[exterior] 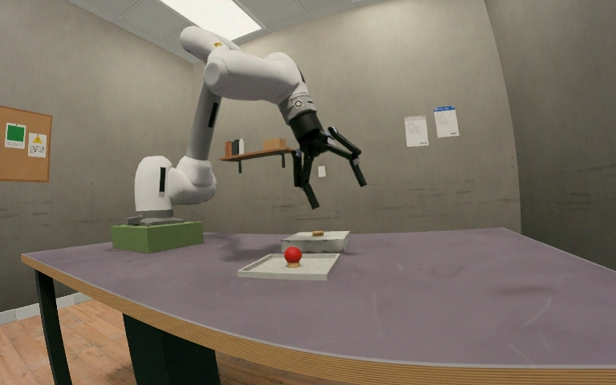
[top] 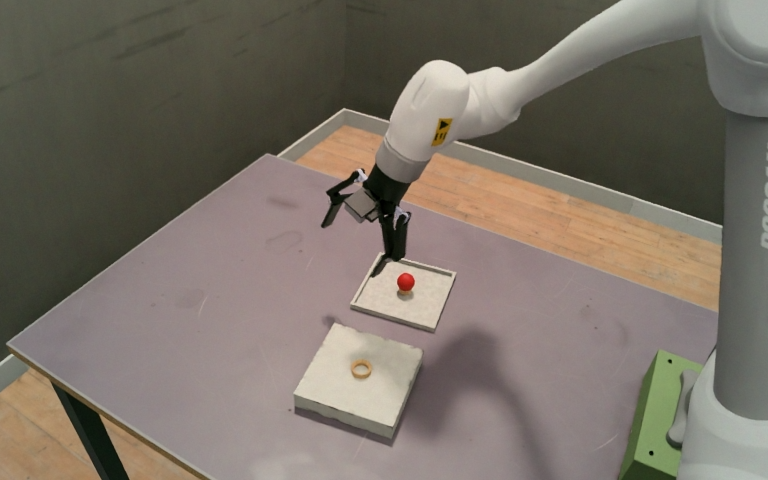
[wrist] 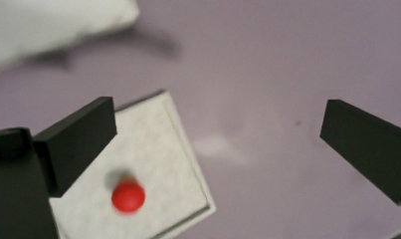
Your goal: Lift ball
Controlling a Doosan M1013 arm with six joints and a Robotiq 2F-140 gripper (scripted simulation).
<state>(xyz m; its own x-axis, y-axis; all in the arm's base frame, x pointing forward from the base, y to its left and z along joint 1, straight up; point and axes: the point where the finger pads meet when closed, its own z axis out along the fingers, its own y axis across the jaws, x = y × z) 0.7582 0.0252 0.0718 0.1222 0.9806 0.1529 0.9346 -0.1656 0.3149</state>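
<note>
The red ball (top: 405, 281) rests on a small tan ring inside a shallow white tray (top: 403, 291) near the middle of the purple table. It also shows in the exterior view (exterior: 293, 254) and, blurred, low left in the wrist view (wrist: 128, 196). My gripper (top: 361, 240) hangs well above the table, fingers wide open and empty, tilted downward, above and beyond the tray's far left corner. In the exterior view the gripper (exterior: 338, 192) is high above the ball. In the wrist view the gripper (wrist: 214, 134) has the tray with the ball, toward the left finger, and bare table between its fingers.
A thick white block (top: 359, 377) with an empty tan ring (top: 361, 368) on top lies on the near side of the tray. The arm's green base (top: 656, 416) stands at the table's right corner. The table's edges drop to a wooden floor.
</note>
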